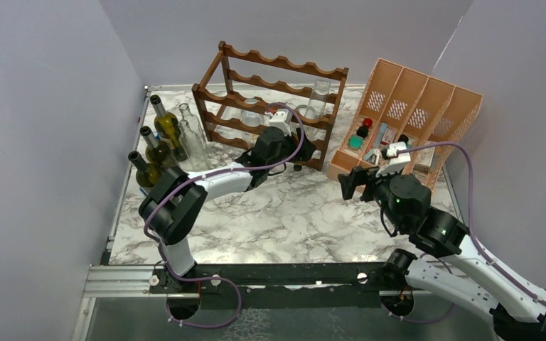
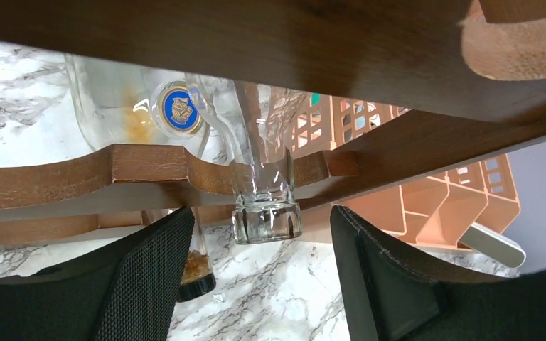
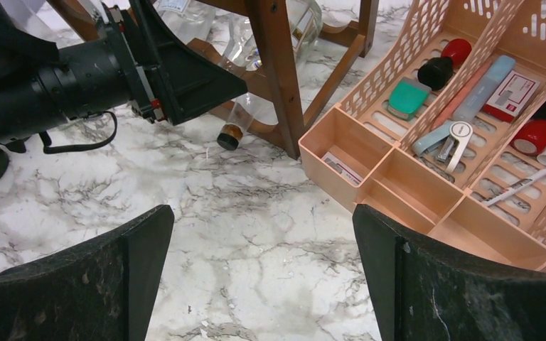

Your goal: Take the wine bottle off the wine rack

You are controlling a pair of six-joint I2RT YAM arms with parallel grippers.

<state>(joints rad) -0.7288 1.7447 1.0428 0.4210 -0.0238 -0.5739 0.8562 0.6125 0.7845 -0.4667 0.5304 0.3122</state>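
Observation:
The dark brown wine rack (image 1: 277, 67) stands at the back of the marble table. In the left wrist view a clear glass wine bottle (image 2: 264, 192) lies in it, its neck poking out over a wavy rail (image 2: 142, 167) towards me. My left gripper (image 2: 263, 238) is open. Its black fingers (image 2: 149, 270) stand either side of the bottle's mouth and just below it, with a gap on both sides. A smaller bottle (image 2: 197, 273) with a dark cap hangs lower down. My right gripper (image 3: 263, 241) is open over bare marble, right of the rack (image 3: 277, 78).
Several green and clear bottles (image 1: 160, 138) stand upright at the left, beside the rack. A peach-orange divided organiser (image 1: 412, 121) holding small items sits right of the rack, close to my right gripper (image 1: 352, 183). Grey walls close in the table on three sides.

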